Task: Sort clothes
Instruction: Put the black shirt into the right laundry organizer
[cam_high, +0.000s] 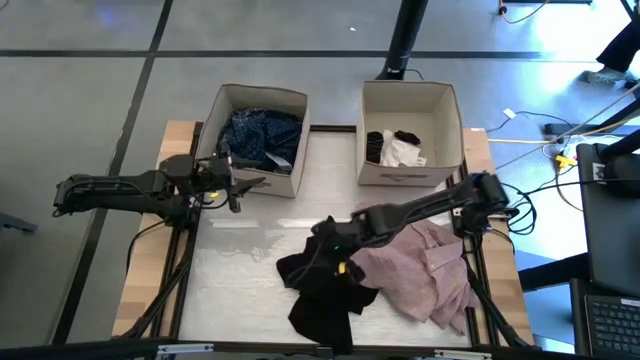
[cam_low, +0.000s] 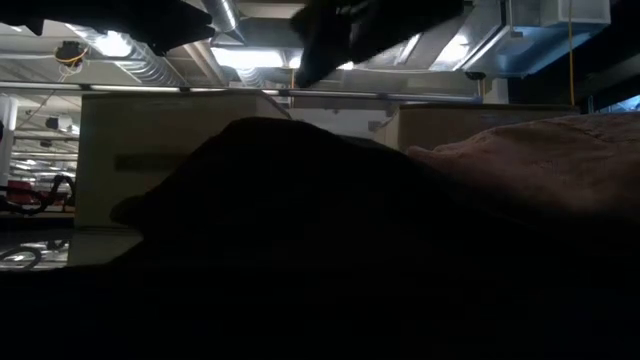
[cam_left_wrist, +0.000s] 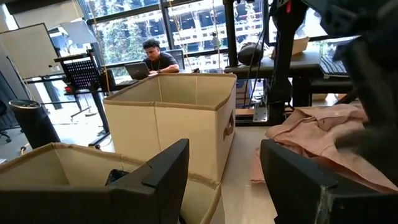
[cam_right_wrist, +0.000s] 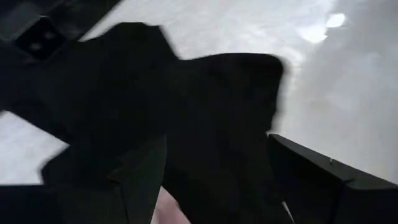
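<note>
A black garment (cam_high: 318, 292) lies crumpled at the table's near middle, and its right part lies against a pale pink shirt (cam_high: 432, 270). My right gripper (cam_high: 336, 250) is open well above the black garment's far part (cam_right_wrist: 211, 93). My left gripper (cam_high: 245, 185) is open and empty beside the left beige box (cam_high: 290, 182). That box holds the navy dotted and blue plaid clothes (cam_high: 262, 135). The right beige box (cam_high: 405, 175) holds a black piece (cam_high: 375, 145) and a small white piece (cam_high: 403, 152). My right gripper comes at the black garment from above with open fingers (cam_right_wrist: 146, 174) still well above the cloth (cam_right_wrist: 217, 155). The fingers do not touch it. The garment lies on the table.
The two boxes stand side by side at the table's far edge. Bare tabletop (cam_high: 240, 270) lies left of the black garment. In the low view the black garment (cam_low: 300, 230) fills the foreground. A person sits at a laptop (cam_left_wrist: 152, 56) in the room beyond.
</note>
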